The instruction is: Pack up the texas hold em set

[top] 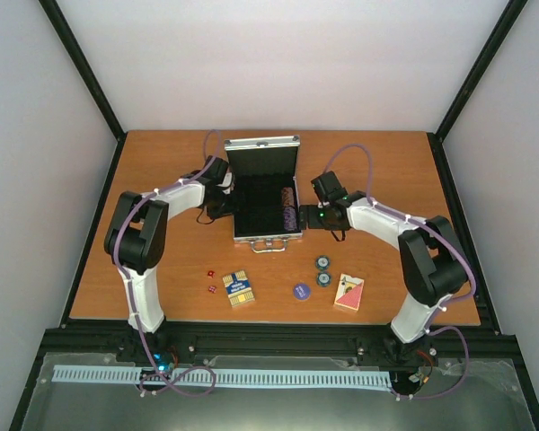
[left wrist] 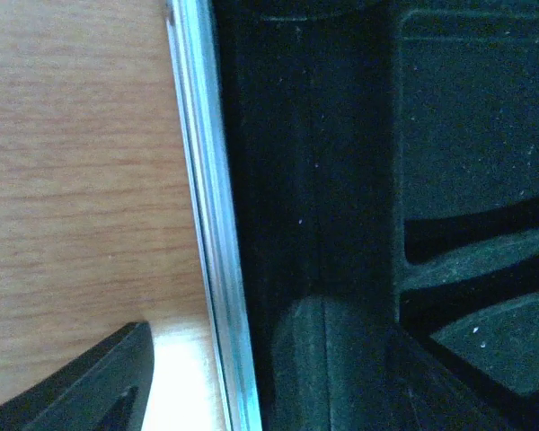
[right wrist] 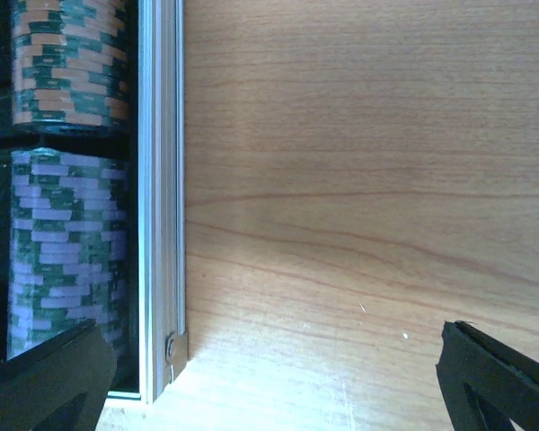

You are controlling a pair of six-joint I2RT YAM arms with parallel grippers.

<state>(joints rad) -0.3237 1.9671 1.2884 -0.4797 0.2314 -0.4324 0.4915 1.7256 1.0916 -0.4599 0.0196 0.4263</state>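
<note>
The silver case (top: pixel 242 235) lies open mid-table with its lid (top: pixel 262 158) upright. Rows of chips (top: pixel 290 209) fill its right side; the right wrist view shows an orange-green row (right wrist: pixel 67 63) and a purple-green row (right wrist: pixel 67 242). My left gripper (top: pixel 225 206) is open and straddles the case's left rim (left wrist: pixel 211 224), one finger (left wrist: pixel 99 391) over the table, the other (left wrist: pixel 341 368) over the black lining. My right gripper (top: pixel 304 216) is wide open across the right rim (right wrist: pixel 160 180). On the table lie two chip stacks (top: pixel 322 270), a blue disc (top: pixel 300 291), a red deck (top: pixel 349 292), a blue-yellow deck (top: pixel 238 288) and two red dice (top: pixel 211 280).
Black frame rails (top: pixel 90 224) border the wooden table (top: pixel 162 162) on both sides and along the near edge. The loose pieces lie in a band between the case's handle (top: pixel 269 246) and the arm bases.
</note>
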